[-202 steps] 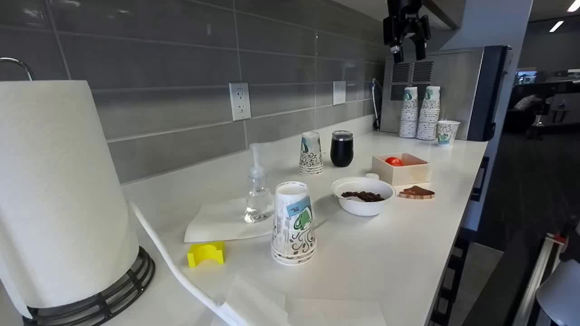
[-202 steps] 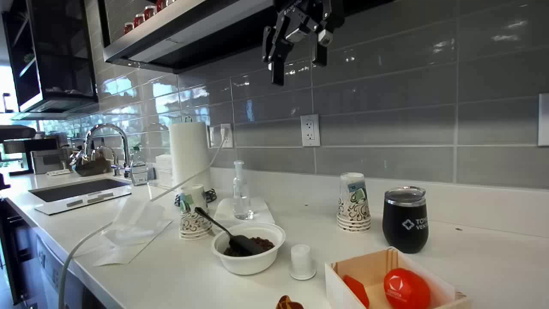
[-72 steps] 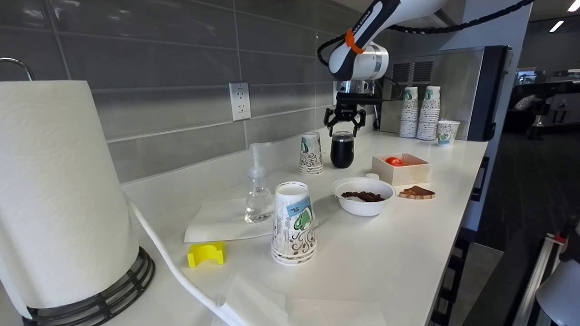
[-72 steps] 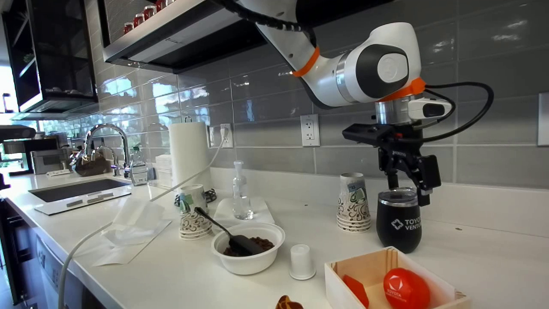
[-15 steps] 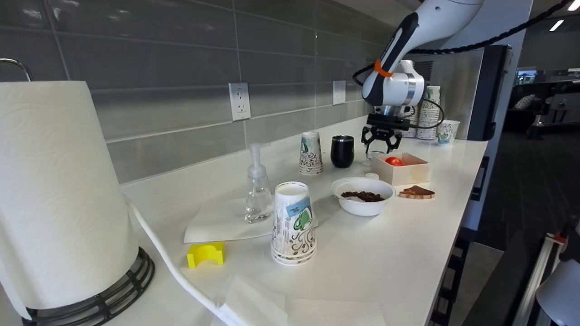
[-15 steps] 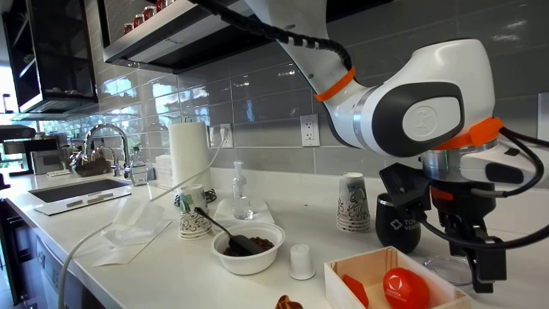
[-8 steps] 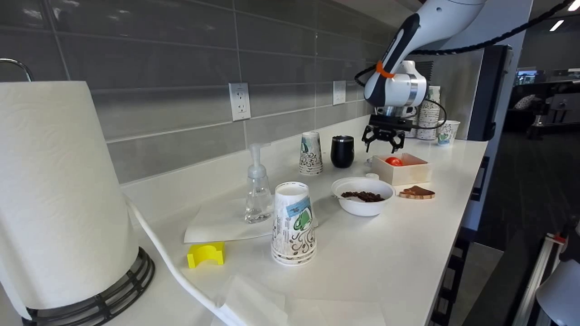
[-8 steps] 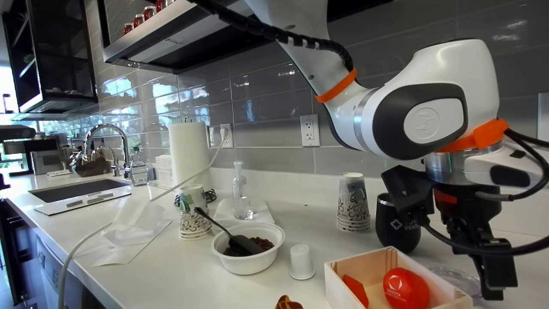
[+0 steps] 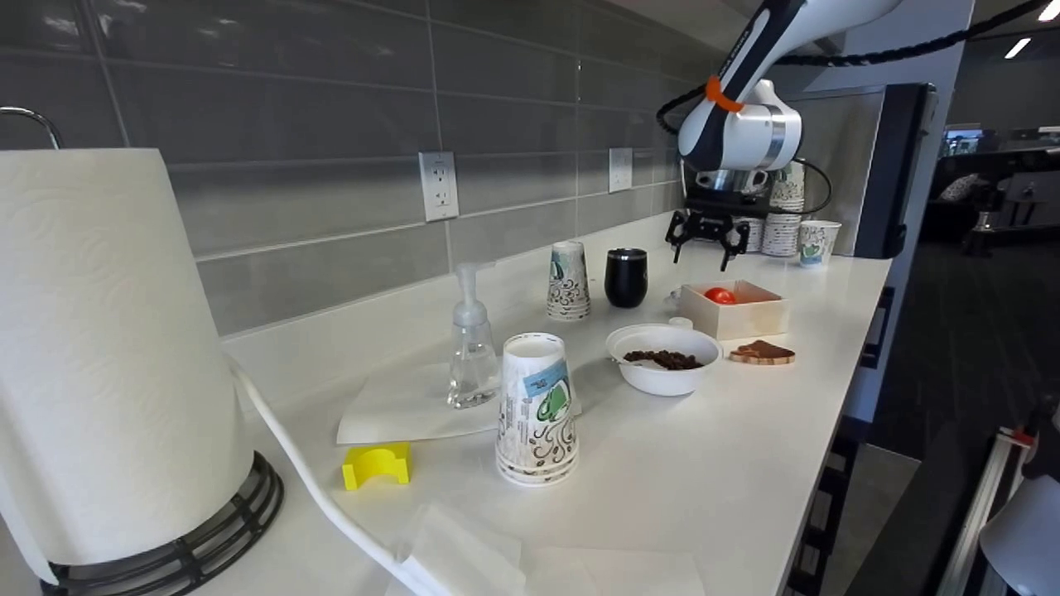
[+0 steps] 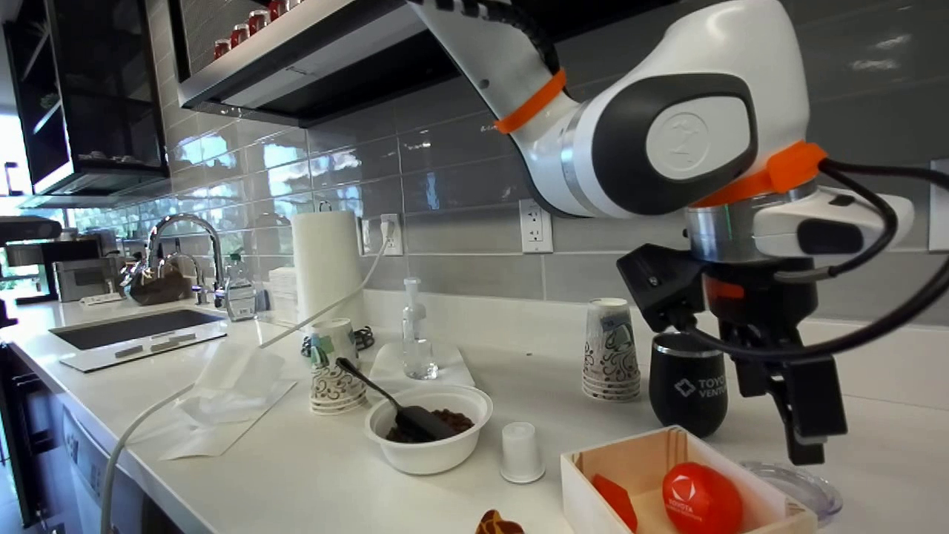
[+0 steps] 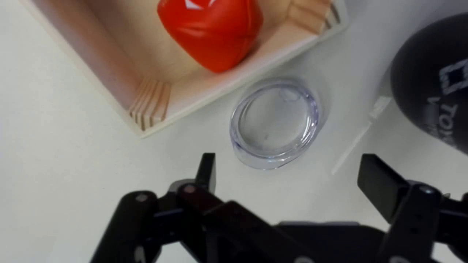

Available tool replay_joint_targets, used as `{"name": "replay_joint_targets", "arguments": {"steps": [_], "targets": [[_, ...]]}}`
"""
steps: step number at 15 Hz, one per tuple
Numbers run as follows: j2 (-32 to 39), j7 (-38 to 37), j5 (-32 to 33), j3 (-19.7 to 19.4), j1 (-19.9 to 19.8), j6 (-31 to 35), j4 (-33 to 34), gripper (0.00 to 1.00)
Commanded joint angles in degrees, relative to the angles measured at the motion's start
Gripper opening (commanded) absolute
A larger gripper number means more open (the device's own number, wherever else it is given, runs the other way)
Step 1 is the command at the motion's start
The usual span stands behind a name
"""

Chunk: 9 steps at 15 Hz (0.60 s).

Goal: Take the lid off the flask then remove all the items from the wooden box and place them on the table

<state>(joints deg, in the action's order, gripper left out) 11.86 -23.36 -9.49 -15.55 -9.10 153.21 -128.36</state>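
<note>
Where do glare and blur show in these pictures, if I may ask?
Wrist view: bright highlights on the clear lid, the black flask slightly blurry; in an exterior view, bright reflections on the gray wall tiles; in an exterior view, a glaring ceiling light.

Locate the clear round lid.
In the wrist view, the lid lies on the white countertop, between the rectangular light-wood box, upper left, and the rounded black flask, right.
</note>
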Motion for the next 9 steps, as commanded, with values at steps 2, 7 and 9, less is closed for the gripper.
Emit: {"name": "replay_joint_targets", "arguments": {"steps": [2,7,9], "targets": [[-11.8,-4.2,7.9,-0.1,1.8,-5.3,-8.3,1.00],[-15.5,-6.9,12.2,2.7,0.2,-15.3,-9.6,1.00],[-15.6,-7.6,12.7,3.6,0.0,-16.9,-9.9,1.00]]}}
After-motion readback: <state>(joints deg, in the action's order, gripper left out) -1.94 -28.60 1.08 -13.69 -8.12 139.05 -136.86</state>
